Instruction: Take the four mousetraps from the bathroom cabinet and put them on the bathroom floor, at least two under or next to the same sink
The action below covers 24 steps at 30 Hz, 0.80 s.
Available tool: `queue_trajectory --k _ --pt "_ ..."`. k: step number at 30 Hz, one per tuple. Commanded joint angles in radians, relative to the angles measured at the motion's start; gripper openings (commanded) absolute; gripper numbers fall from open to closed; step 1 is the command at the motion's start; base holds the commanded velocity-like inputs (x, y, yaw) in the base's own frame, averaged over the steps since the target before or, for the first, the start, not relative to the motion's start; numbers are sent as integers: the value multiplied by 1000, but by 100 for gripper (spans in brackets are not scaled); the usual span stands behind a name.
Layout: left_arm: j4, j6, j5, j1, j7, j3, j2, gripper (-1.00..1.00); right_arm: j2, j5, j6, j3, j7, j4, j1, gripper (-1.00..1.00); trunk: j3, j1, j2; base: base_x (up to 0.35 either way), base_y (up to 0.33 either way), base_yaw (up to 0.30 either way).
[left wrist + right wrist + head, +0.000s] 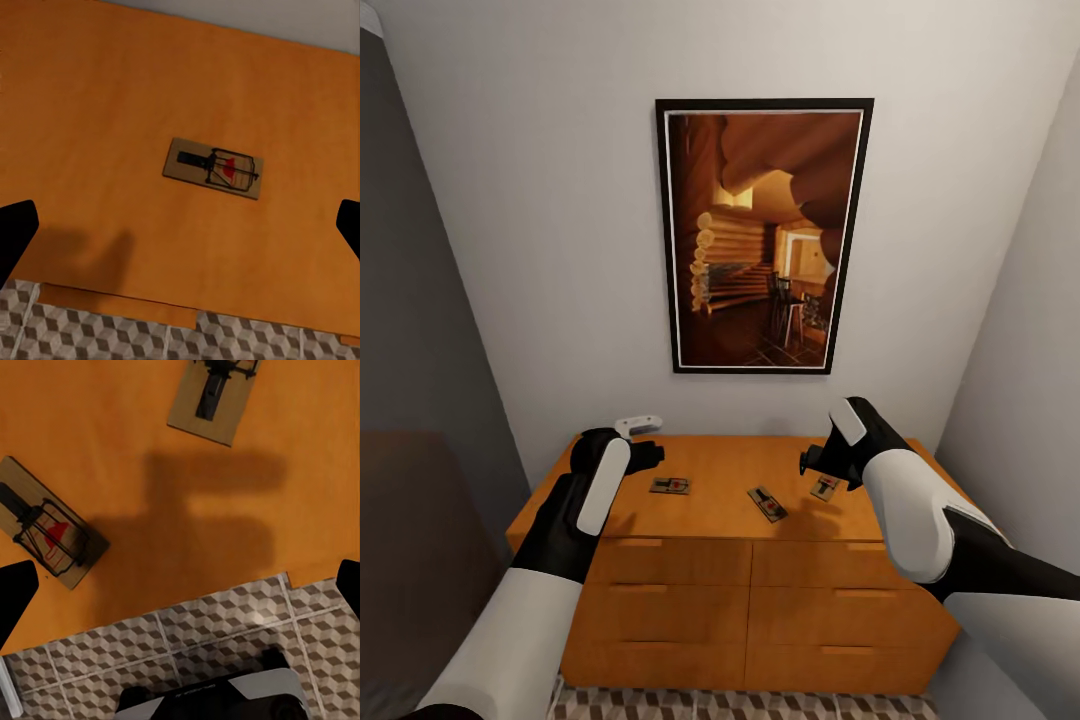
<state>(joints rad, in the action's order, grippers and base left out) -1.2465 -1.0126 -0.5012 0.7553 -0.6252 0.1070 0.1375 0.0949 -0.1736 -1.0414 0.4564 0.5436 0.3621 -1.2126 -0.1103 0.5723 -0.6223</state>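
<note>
The orange-brown cabinet (710, 560) stands against the wall below me. Three mousetraps show on its top: a left one (670, 486), a middle one (767, 503) and a right one (825, 488). A fourth is hidden or out of view. My left gripper (647, 456) hovers open above the top, just left of the left mousetrap (214, 168). My right gripper (811, 462) hangs open over the right end, above the right mousetrap (214, 397), with the middle mousetrap (46, 534) beside it. The cube-patterned bathroom floor (225, 634) runs along the cabinet's front. The sink is out of view.
A large framed picture (765, 235) hangs on the pale wall above the cabinet. A grey wall (1020, 380) closes in on the right and a dark surface (420, 520) on the left. My base (217, 697) stands on the tiles close to the cabinet front.
</note>
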Motion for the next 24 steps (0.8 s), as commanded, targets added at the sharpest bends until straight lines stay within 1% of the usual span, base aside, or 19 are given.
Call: queue_trajectory --k 1,5,8,10,13,14,18,24 --pt "-1 -2 -10 1 -12 1 0 100 0 -10 -1 3 13 2 -1 100 -2 0 -2 20 0 0" --pt "-1 -2 -8 1 -17 2 -1 100 -3 -11 0 9 38 1 -1 100 -2 0 -2 140 0 0" --pt "-2 -1 -5 1 -18 3 -1 100 -5 -15 1 25 58 -2 -1 100 -2 0 -2 266 0 0" --pt "-2 -1 -6 1 -19 3 -1 100 -8 -23 1 44 67 -5 -1 100 -2 0 -2 300 0 0" --pt "-2 -1 -8 1 -19 3 -1 100 -17 -29 2 58 71 -7 -1 100 -2 0 -2 237 0 0" --pt "-2 -1 -8 1 -19 2 -1 100 -27 -32 2 64 73 -8 -1 100 -2 0 -2 123 0 0" --pt "-2 -1 -10 1 -19 2 -1 100 -46 -36 3 71 75 -11 -1 100 -2 0 -2 70 0 0" --pt "-1 0 -12 1 -18 1 -1 100 -54 -38 4 73 77 -15 -1 100 -2 0 -2 18 0 0"
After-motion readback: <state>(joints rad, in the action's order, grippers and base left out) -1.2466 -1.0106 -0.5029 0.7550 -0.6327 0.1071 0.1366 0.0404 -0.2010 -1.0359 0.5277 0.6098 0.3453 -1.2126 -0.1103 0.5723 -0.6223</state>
